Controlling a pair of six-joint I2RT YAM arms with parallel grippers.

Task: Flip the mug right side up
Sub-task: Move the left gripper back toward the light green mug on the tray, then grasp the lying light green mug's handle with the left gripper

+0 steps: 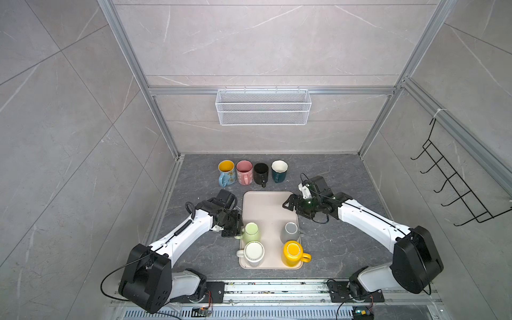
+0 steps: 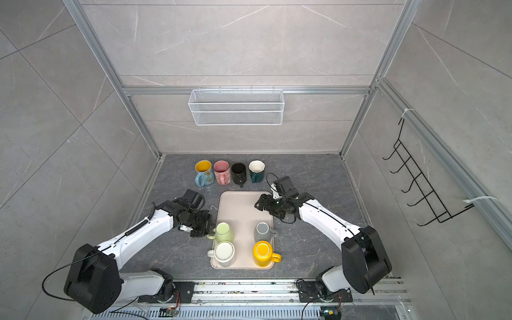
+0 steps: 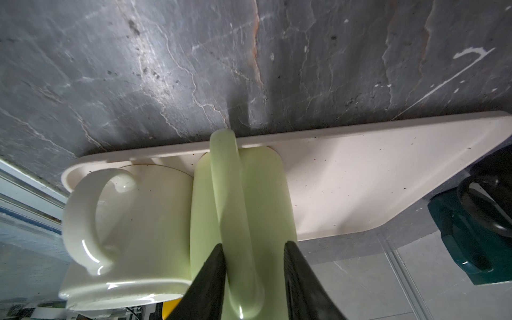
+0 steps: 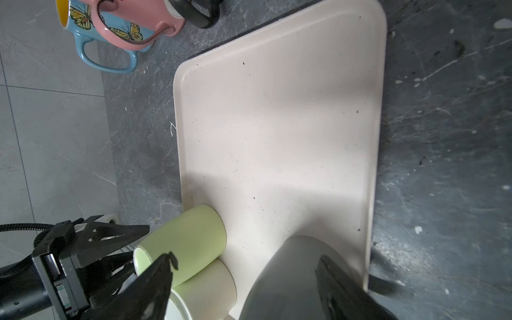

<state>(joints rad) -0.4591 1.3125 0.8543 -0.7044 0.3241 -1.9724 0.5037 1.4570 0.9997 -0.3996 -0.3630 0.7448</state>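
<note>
Base-up green mug point(image 1: 250, 231) sits at tray's point(image 1: 266, 205) left edge, just beside white mug point(image 1: 253, 250) in near-left corner. L gripper's point(image 3: 255, 243) jaws straddle its handle point(image 3: 235, 216); can't tell if clamped. R gripper point(image 1: 288, 203) hangs open, empty, over far-right edge. Tray's far half lies bare.

Dark grey stone tabletop point(image 1: 332, 249). Directly on it: one cream tray point(image 1: 266, 205), lying flat. Just beyond the tray's far edge, a row of four upright mugs, left to right: blue butterfly mug point(image 1: 226, 173), pink mug point(image 1: 244, 172), black mug point(image 1: 261, 173), teal mug point(image 1: 279, 171). On the tray's near half, base up: green mug point(image 1: 251, 232), grey mug point(image 1: 290, 232), white mug point(image 1: 253, 253), yellow mug point(image 1: 292, 253).
</note>
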